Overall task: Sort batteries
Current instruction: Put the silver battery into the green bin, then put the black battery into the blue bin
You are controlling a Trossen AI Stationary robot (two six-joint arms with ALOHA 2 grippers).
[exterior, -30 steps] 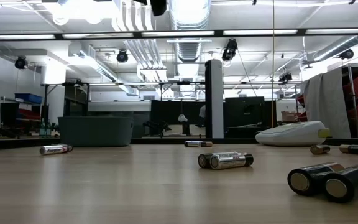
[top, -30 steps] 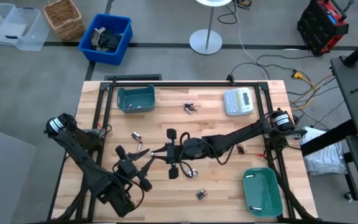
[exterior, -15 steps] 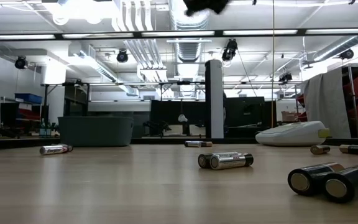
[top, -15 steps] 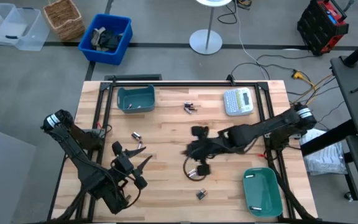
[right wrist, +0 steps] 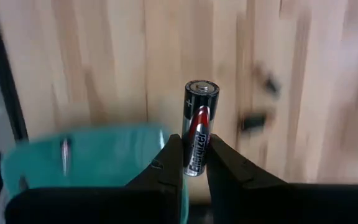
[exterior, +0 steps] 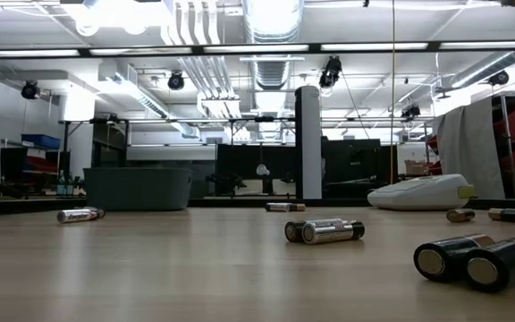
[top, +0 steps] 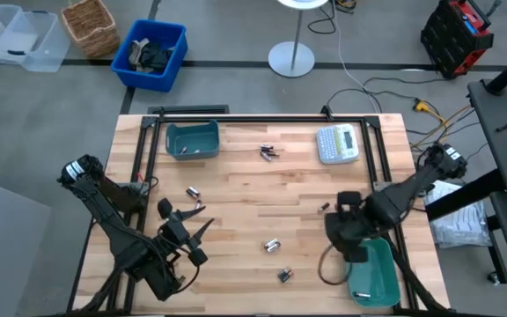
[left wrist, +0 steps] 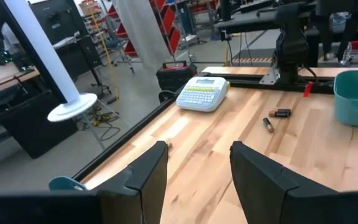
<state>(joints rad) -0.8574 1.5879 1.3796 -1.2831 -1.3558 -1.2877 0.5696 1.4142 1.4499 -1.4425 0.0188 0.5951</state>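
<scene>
From above, the wooden desk (top: 236,189) carries scattered batteries: a small cluster (top: 268,152) near the far edge between the teal bin (top: 192,139) and the grey-white label maker (top: 337,144), a pair (top: 194,191) on the left side, a pair (top: 273,245) near the middle, one (top: 283,276) close to the near edge, and a dark one (top: 324,208) right of centre. The right hand (top: 352,249) hangs at the rim of a second teal bin (top: 375,273) at the desk's near right corner; the left hand (top: 186,231) hovers over the near left part of the desk, its fingers spread and nothing between them. In the low view, two dark cells (exterior: 477,259) lie side by side in the right foreground, a silvery pair (exterior: 324,231) rests mid-desk, another cell (exterior: 80,214) lies to the left before the dark bin (exterior: 138,188), and the label maker (exterior: 420,191) sits at the far right. The left wrist view shows the left hand (left wrist: 197,171) with its fingers apart, looking over the desk toward the label maker (left wrist: 202,94) and two small cells (left wrist: 275,118) beside a teal bin (left wrist: 355,96). The right wrist view shows the right hand (right wrist: 191,158) pinching a dark battery with a red band (right wrist: 197,127), held upright over the edge of the teal bin (right wrist: 79,158).
</scene>
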